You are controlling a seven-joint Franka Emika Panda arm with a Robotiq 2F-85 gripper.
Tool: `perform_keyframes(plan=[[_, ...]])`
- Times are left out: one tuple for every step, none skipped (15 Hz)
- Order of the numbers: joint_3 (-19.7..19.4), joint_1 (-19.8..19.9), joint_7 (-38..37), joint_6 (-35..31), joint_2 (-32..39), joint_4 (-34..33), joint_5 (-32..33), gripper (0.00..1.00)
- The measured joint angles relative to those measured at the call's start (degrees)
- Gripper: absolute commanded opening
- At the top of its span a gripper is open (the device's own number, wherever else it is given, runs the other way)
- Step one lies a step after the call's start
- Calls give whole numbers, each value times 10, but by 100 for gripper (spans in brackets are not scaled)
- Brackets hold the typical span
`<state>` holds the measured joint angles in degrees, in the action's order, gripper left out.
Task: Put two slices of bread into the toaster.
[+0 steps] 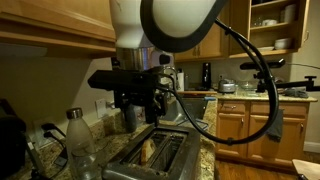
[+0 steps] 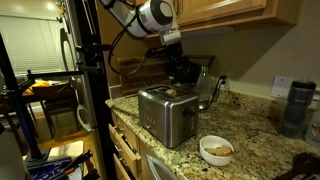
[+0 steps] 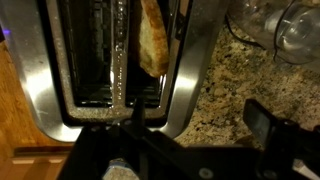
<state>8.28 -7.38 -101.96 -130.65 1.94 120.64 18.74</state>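
Observation:
The brushed-silver toaster (image 1: 165,160) stands on a granite counter and shows in both exterior views (image 2: 165,115) and in the wrist view (image 3: 190,80). One tan slice of bread (image 3: 152,40) stands upright in a dark slot, its rounded top sticking out (image 1: 150,150). The other slot (image 3: 95,50) looks empty. I see no second slice in the toaster. My gripper (image 3: 200,118) is open and empty. It hangs just above the toaster's top, apart from the slice (image 1: 146,108) (image 2: 184,72).
A clear plastic bottle (image 1: 78,140) stands beside the toaster. Clear glassware (image 3: 285,25) sits on the counter close to it (image 2: 206,88). A white bowl (image 2: 217,150) and a dark tumbler (image 2: 297,108) stand further along. Wooden cabinets hang overhead.

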Motion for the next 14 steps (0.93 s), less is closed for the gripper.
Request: perform_keyframes(plan=[[-4, 1, 0, 0, -1, 0, 0, 100], [-9, 2, 0, 0, -2, 0, 1, 100], [-15, 4, 0, 0, -4, 0, 3, 100], [-20, 7, -3, 0, -5, 0, 5, 100], [-26, 9, -4, 0, -6, 0, 7, 100], [-32, 12, -6, 0, -7, 0, 8, 100], [-36, 16, -7, 0, -8, 0, 8, 100], [-40, 19, -10, 0, -9, 1, 8, 100], [-43, 23, -13, 0, -11, 1, 9, 100], [-46, 25, -16, 1, -13, 2, 9, 100], [-49, 29, -19, 1, -14, 3, 9, 100], [-52, 32, -23, 2, -16, 4, 9, 100], [-55, 36, -30, 2, -18, 6, 9, 100], [-58, 40, -36, 2, -18, 8, 9, 100]])
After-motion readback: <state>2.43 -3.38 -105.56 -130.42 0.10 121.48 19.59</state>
